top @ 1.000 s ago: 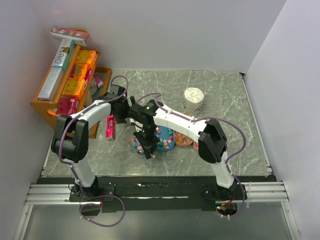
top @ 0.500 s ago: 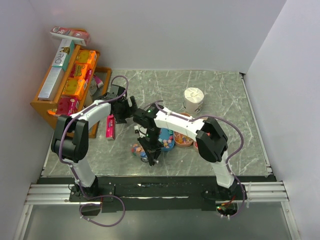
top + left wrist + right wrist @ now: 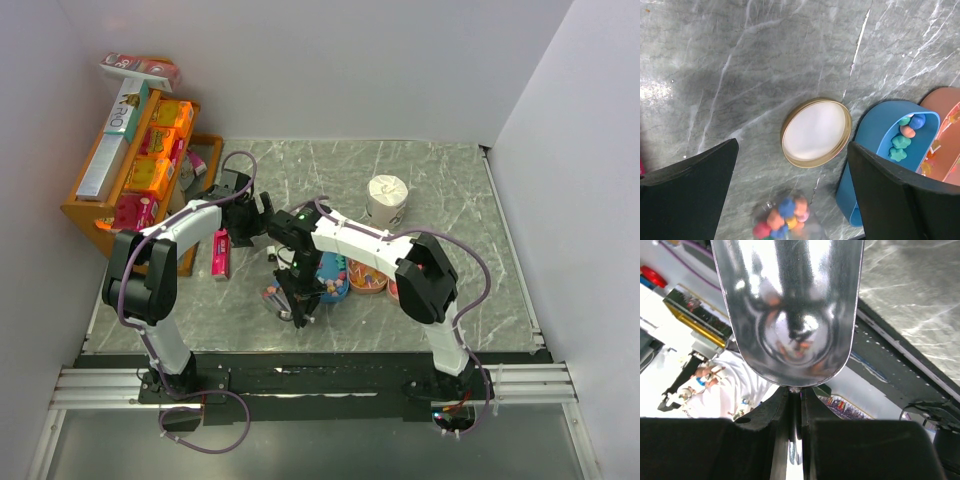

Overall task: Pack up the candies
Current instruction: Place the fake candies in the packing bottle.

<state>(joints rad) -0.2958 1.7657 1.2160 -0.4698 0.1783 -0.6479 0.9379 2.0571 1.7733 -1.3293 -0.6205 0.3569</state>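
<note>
Candies (image 3: pixel 782 222) beside right gripper's (image 3: pixel 795 440) shifted scoop (image 3: pixel 790 315)

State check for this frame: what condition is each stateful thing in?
Left claw: open, empty.
Right claw: shut on metal scoop.
Jar: uncapped, candies inside.
Jar lid: off, flat on table beside the jar.
Blue dish: holds candies.

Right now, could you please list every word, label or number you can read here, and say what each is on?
Nothing reads clearly.
Tall white-and-green box on the wooden rack: large dark letters, too blurred.
Pink-and-white box above it: print too small.
Orange boxes: labels too small.
Pink packet: print blurred.
Metal scoop, gold lid: no markings.
</note>
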